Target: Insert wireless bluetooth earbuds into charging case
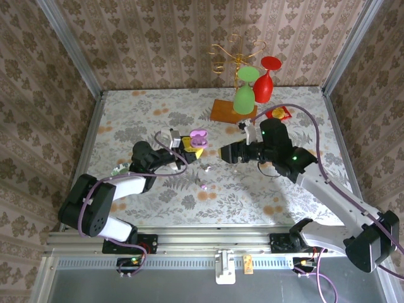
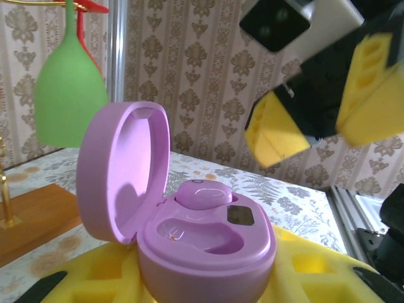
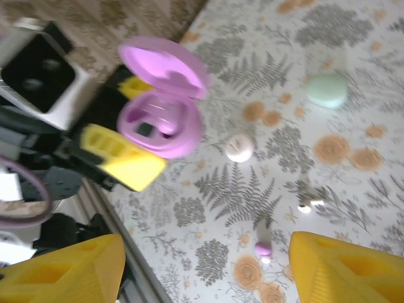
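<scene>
1. The floral-patterned surface [image 1: 189,202] is spread beneath the purple charging case [image 1: 199,135], which is held raised over its middle.
2. The left gripper [image 1: 190,146] is clamped on the purple charging case. Its yellow foam pads [image 2: 309,271] are pressed against the case's lower body from both sides.
3. The right gripper [image 3: 202,271] is placed just beside the case, on the side away from the left gripper. Its jaws are spread wide, nothing is held between them, and the surface is seen through the gap.
4. A golden stand [image 1: 237,50] on a wooden base [image 1: 226,111] is set beyond the case, toward the back wall. A green wine glass [image 1: 245,96] and a red wine glass [image 1: 266,81] are hung from it upside down.
5. The purple charging case is held upright with its lid [image 2: 123,170] swung open. A seated purple earbud [image 2: 203,192] is lodged in one hollow, and the other socket [image 2: 189,235] is left bare.
6. A red and yellow packet [image 1: 278,113] is laid well apart from the case, past the right gripper.
7. A white oval case [image 3: 239,148] is laid on the surface near the charging case. A green oval case [image 3: 326,89] is laid farther from it.
8. A whitish earbud [image 1: 207,168] is found on the surface on the case's near side, toward the arm bases. A loose purple earbud [image 1: 203,187] is found farther from the case in the same direction. The two are apart from each other and from both grippers.
</scene>
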